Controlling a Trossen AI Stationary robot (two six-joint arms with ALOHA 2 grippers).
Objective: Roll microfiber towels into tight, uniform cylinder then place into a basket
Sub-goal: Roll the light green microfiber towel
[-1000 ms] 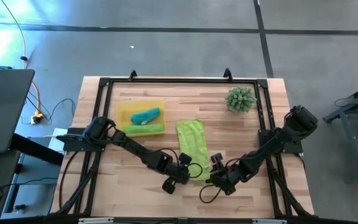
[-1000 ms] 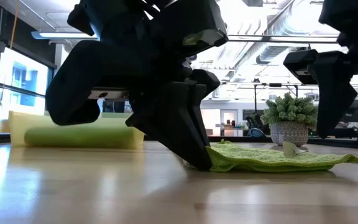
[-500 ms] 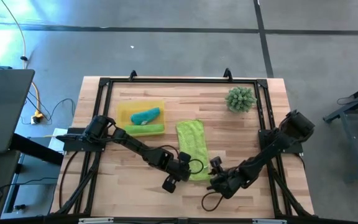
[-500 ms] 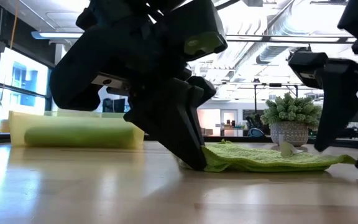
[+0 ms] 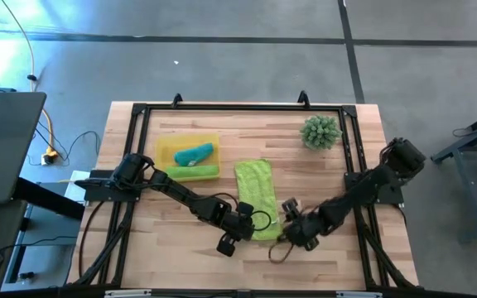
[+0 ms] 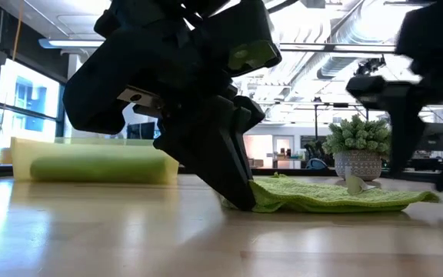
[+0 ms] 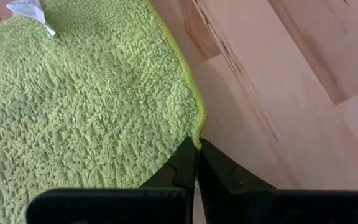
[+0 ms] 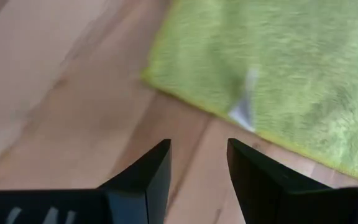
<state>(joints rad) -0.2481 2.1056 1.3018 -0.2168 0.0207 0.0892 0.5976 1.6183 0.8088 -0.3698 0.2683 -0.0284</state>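
A lime green microfiber towel [image 5: 256, 197] lies spread flat on the wooden table, with a white tag [image 8: 244, 109] at its near right corner. My left gripper [image 5: 252, 225] is shut on the towel's near left corner. My right gripper [image 8: 197, 158] hovers open over bare wood just off the near right corner [image 5: 291, 223] and touches nothing. At the far left stands the yellow basket [image 5: 166, 147] with a teal towel [image 5: 194, 154] inside. A rolled lime green towel [image 5: 193, 171] lies along the basket's near side. My left gripper pinches the towel's hemmed edge at its near left corner [image 7: 197, 138] between its two fingertips. The fingers [image 6: 237, 185] slant down from the table's left. The towel lies flat on the table; only this corner sits in the fingers.
A spiky green plant in a pot [image 5: 320, 131] stands at the far right. A black frame rail [image 5: 238, 108] runs round the table. Bare wood shows near the front edge [image 5: 180, 257] and between towel and plant.
My right gripper has swung toward the table's near edge and come back toward the far edge, so it now stands closer to the towel's near right corner, still open. My left gripper has stayed on its corner and rolled slightly. The towel has not moved.
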